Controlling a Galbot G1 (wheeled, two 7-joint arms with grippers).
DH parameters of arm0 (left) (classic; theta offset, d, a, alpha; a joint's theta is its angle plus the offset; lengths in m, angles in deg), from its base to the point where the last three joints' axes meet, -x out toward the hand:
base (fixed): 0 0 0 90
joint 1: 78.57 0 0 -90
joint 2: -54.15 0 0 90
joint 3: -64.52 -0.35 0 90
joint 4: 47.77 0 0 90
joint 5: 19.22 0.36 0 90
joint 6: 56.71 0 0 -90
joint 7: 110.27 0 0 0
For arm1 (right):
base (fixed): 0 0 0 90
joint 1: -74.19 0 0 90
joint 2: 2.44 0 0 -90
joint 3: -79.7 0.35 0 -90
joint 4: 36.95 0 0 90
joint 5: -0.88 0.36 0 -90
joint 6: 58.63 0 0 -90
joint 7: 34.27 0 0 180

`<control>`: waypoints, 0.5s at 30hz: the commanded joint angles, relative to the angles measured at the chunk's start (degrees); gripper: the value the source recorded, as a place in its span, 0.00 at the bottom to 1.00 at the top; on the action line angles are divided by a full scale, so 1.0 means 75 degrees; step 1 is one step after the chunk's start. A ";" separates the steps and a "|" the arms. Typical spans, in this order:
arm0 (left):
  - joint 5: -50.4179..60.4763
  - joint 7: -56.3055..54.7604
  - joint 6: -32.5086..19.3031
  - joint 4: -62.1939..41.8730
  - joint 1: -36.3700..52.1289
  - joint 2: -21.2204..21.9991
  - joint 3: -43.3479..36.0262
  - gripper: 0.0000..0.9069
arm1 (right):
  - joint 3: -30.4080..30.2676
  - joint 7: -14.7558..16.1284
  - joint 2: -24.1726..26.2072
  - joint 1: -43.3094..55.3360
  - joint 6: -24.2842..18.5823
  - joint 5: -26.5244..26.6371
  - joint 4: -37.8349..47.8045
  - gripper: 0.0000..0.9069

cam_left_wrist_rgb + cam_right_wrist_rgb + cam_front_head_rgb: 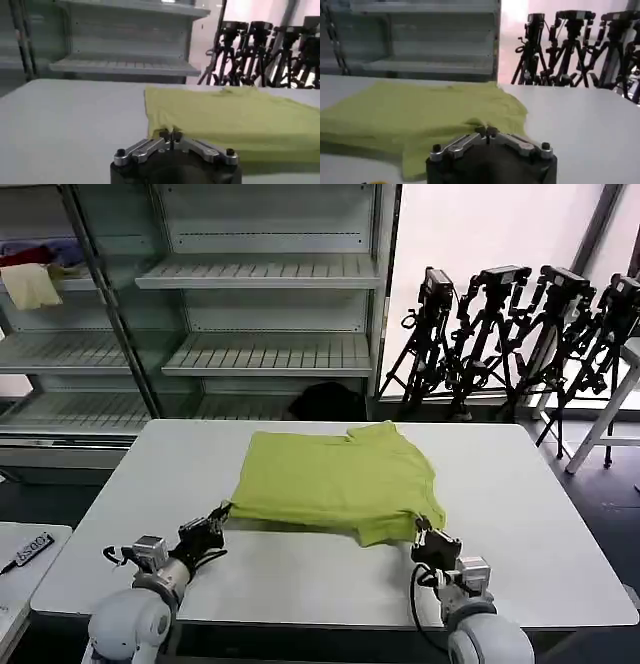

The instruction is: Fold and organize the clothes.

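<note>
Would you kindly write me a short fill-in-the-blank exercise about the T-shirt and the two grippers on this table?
1. The T-shirt lying on the white table is lime-____.
2. The left gripper is shut on the shirt's near ____ corner.
3. The right gripper is ____ on the shirt's near right corner.
4. Behind the table's right side stand several black camera ____.

Missing words: green; left; shut; tripods

One high head camera, two low wrist cameras, all facing the shelves.

The head view looks down across the table [520,514] toward 12 o'clock; each wrist view sits close behind its own gripper, the left gripper [171,135] and the right gripper [488,132], skimming the tabletop. All three share the T-shirt [335,479], shelving [270,279] and tripods [520,334].
</note>
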 commanded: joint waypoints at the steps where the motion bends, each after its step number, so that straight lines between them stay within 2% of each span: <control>1: 0.0180 -0.0093 -0.0005 -0.0647 0.0707 0.0080 -0.0147 0.01 | -0.0345 0.0078 -0.0196 0.1042 0.0064 -0.0425 0.0924 0.00; 7: 0.0442 -0.0043 -0.0008 -0.0935 0.0827 0.0143 -0.0283 0.01 | -0.0316 0.0137 -0.0242 0.1572 0.0059 -0.0539 0.1597 0.00; 15: 0.0804 0.0003 -0.0013 -0.1100 0.0883 0.0230 -0.0366 0.01 | -0.0112 0.0227 -0.0145 0.1907 0.0057 -0.0579 0.1921 0.00</control>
